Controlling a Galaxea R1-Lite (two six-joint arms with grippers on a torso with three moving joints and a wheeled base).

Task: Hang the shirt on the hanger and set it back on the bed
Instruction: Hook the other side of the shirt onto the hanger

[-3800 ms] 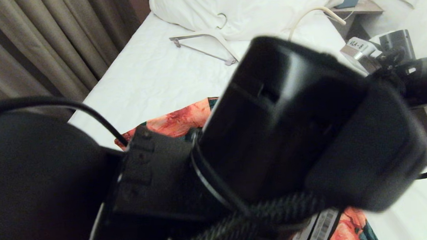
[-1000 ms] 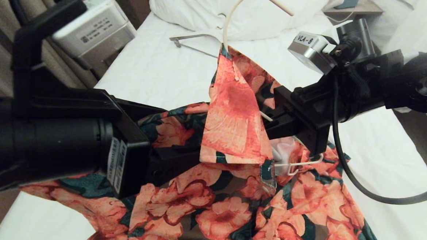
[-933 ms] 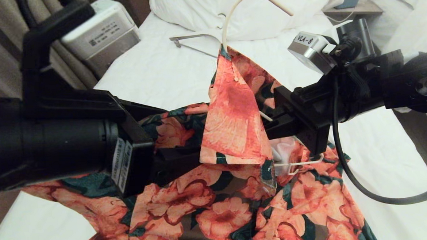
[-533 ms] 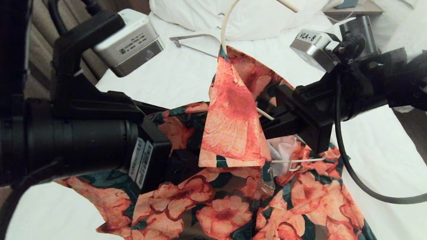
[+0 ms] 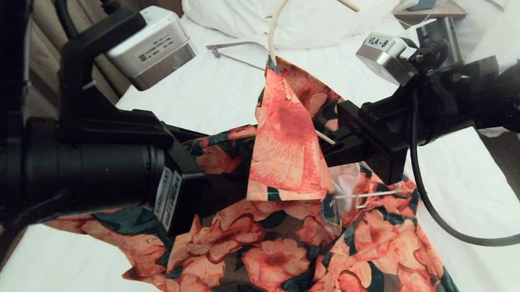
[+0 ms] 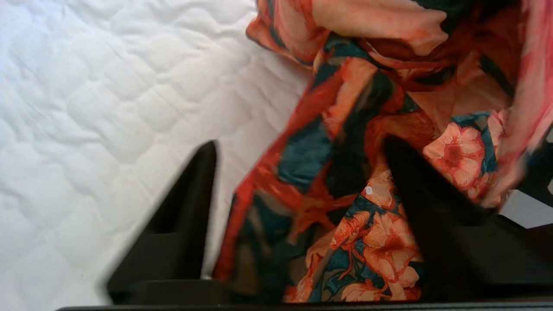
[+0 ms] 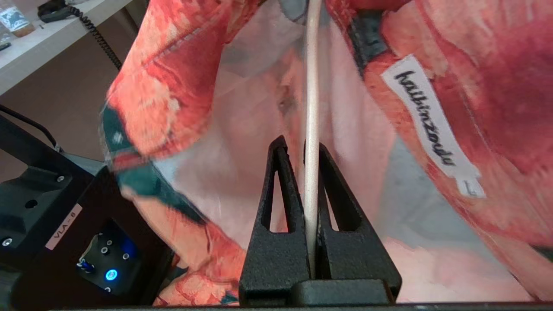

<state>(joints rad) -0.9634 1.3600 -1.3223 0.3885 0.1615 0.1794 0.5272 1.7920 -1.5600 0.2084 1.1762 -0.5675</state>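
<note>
The flowered shirt (image 5: 292, 251) hangs half-draped over the cream wire hanger (image 5: 279, 11), lifted above the white bed (image 5: 203, 91). My right gripper (image 7: 312, 147) is shut on the hanger's wire (image 7: 312, 86) inside the shirt's pale lining, beside the neck label. In the head view it (image 5: 331, 149) reaches in from the right behind the raised collar flap. My left arm (image 5: 88, 173) comes in from the left, its fingertips hidden by cloth in that view. In the left wrist view my left gripper (image 6: 300, 142) stands wide, shirt folds (image 6: 345, 108) lying between its fingers.
A thicker white hanger with a grey bar (image 5: 242, 53) lies on the bed near the big pillow (image 5: 324, 13). Curtains (image 5: 42, 64) hang at the left. A nightstand (image 5: 431, 8) and a second bed (image 5: 502, 22) are at the right.
My left arm has pushed further right into the shirt, dragging its lower left edge along. The right gripper has kept the hanger held up almost in place.
</note>
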